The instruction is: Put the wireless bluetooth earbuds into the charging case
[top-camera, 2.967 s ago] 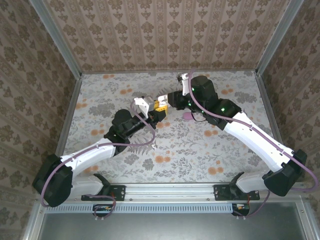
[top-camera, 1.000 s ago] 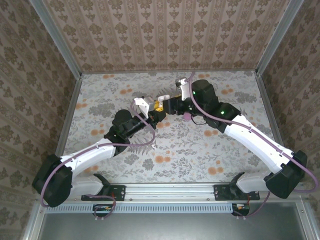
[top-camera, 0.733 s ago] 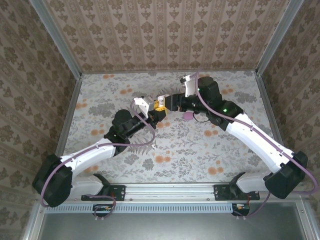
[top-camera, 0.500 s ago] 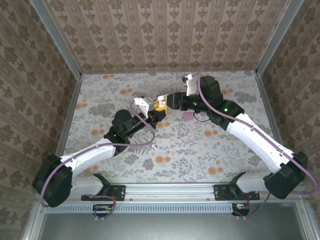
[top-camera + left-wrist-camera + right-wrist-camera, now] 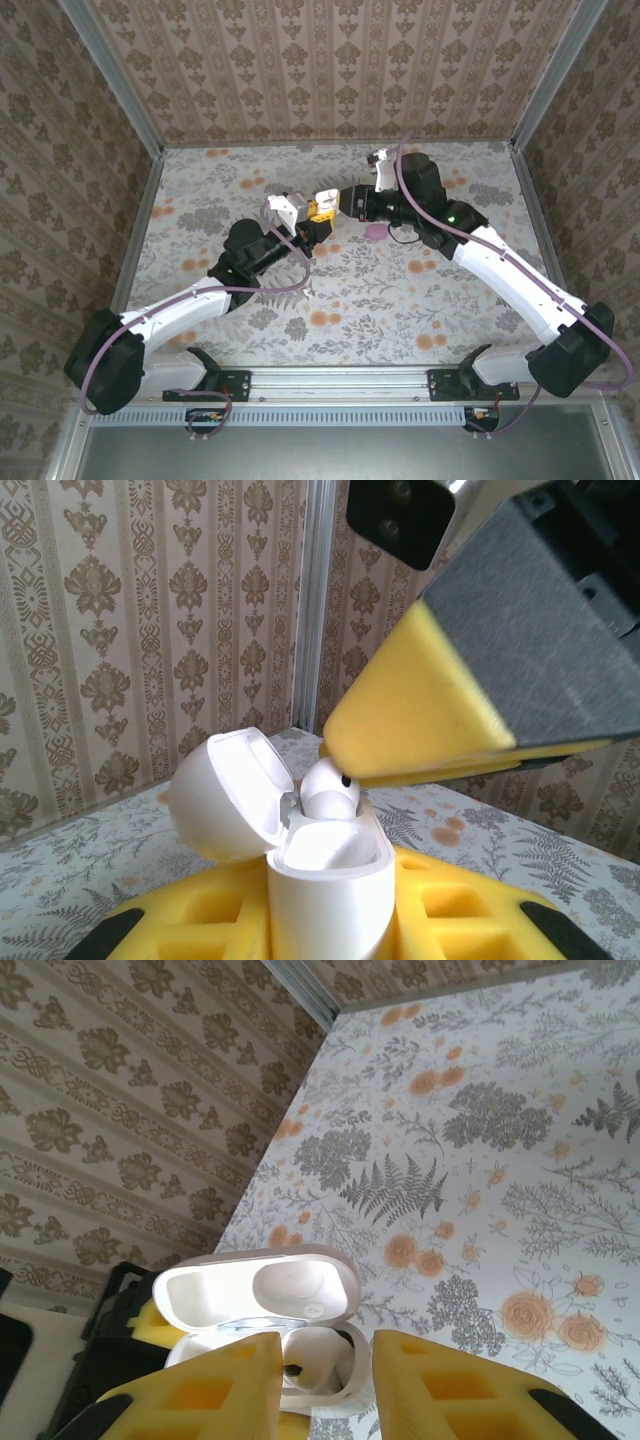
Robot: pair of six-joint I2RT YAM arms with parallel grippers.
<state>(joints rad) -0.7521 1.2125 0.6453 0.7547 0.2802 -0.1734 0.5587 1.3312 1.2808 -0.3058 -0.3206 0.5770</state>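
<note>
A white earbud (image 5: 328, 788) sits at the mouth of the open charging case (image 5: 325, 900), its rounded top above the rim and beside the hinge. The case stands upright with its lid (image 5: 225, 795) swung back to the left in the left wrist view. The left pincer (image 5: 325, 925) is clenched on the case's lower body, with a yellow pad on either side of it, and holds it above the flowered tabletop (image 5: 400, 310).

One yellow finger (image 5: 420, 710) of the right arm slants down from the upper right, and its tip lies right at the earbud's top. In the right wrist view the right pincer (image 5: 328, 1350) hangs over the case. Its two yellow fingers stand a little apart, and the case's hollow and lid show in the gap between them. Whether they are grasping the earbud or merely resting by it, I cannot tell.

From above, both arms meet near the tabletop's middle, toward the far side. A small pink object (image 5: 374, 232) lies on the tabletop just beside the right arm's wrist, apart from the case. Patterned walls (image 5: 330, 70) enclose the tabletop on three sides.
</note>
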